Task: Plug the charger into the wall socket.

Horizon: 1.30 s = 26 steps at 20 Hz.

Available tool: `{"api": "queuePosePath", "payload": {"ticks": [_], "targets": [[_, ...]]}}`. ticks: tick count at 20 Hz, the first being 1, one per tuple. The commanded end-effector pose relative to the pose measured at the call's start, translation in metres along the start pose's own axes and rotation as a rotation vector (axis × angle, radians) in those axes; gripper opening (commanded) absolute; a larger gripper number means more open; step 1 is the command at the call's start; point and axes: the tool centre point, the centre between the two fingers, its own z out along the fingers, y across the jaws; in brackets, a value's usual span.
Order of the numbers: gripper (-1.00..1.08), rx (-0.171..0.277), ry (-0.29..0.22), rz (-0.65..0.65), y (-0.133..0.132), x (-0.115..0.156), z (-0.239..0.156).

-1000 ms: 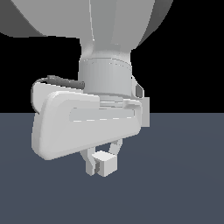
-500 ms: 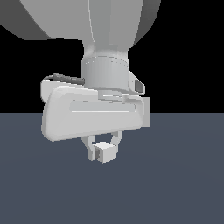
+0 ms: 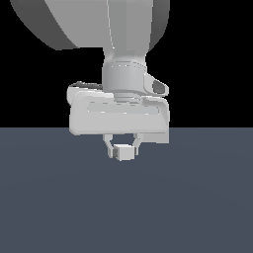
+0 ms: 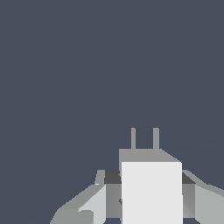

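- We see the gripper (image 3: 123, 149) hanging under the Franka arm's wide pale hand body (image 3: 118, 116), above the dark grey-blue floor (image 3: 126, 207).
- Its two short fingers (image 3: 107, 146) are pinching the charger (image 3: 125, 153), a small white-grey block sitting between the tips.
- In the exterior view the charger looks lifted clear of the floor, but we can't confirm any gap.
- Wrist view: charger (image 4: 151, 192) fills the gap between the fingers (image 4: 94, 203), one on each side.
- Two thin grey prongs (image 4: 144, 138) stick out of the charger's far end, pointing away from the camera.
- Beyond the prongs we get only plain floor (image 4: 87, 65).
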Motion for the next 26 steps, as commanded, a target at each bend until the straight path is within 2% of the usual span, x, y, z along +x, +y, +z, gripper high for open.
{"api": "queuePosePath", "payload": {"ticks": [1, 15, 21, 26], "targets": [[-1.00, -0.004, 0.000, 0.085, 0.009, 0.009, -0.006], [-1.00, -0.025, 0.000, 0.518, 0.066, 0.037, -0.039], [-1.00, -0.030, -0.001, 0.623, 0.081, 0.039, -0.047], [-1.00, -0.032, -0.002, 0.662, 0.087, 0.039, -0.049]]}}
